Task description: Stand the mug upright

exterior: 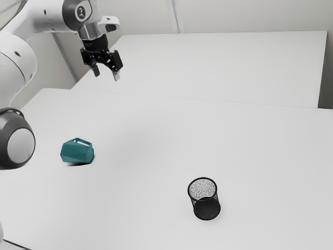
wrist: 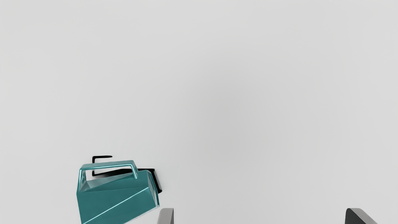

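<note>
Glossy teal mug (wrist: 115,199) (plastic or glazed, hard to tell) on a smooth, matt white table (wrist: 248,109).

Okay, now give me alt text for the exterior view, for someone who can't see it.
A teal mug lies on its side on a white table, with a black mesh cup standing apart and a robot gripper raised above.

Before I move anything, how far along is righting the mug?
Nothing looks done yet: the teal mug lies on its side on the table. Nothing is in hand, as the tool hangs above the table with its fingers apart. Left to do: approach, grip the mug, turn it upright, set it down and release.
</note>
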`<state>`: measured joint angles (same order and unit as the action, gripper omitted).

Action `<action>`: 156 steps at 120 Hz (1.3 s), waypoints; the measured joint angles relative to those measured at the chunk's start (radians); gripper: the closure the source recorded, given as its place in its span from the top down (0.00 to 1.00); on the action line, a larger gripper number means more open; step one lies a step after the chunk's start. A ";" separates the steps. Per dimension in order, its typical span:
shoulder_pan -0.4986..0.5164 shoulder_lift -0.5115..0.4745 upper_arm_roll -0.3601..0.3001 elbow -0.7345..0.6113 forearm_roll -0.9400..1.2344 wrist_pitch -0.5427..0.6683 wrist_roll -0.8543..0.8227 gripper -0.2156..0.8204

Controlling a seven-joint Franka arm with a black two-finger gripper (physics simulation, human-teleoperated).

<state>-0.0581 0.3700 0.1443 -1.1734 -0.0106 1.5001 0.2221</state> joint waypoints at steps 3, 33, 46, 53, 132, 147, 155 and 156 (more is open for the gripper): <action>0.001 0.000 0.000 -0.001 0.000 0.002 0.000 0.79; 0.046 0.029 0.013 -0.015 -0.035 0.011 0.001 0.79; 0.079 0.013 0.091 -0.083 -0.106 0.006 0.014 0.79; 0.096 0.009 0.155 -0.133 -0.170 0.002 0.033 0.79; 0.184 0.153 0.401 -0.335 -0.450 0.068 0.445 0.79; 0.193 0.158 0.411 -0.360 -0.461 0.082 0.516 0.79; 0.197 0.163 0.413 -0.378 -0.473 0.090 0.550 0.79; 0.198 0.163 0.413 -0.380 -0.475 0.091 0.554 0.79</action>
<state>0.1395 0.5329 0.5573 -1.5535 -0.4857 1.5914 0.7764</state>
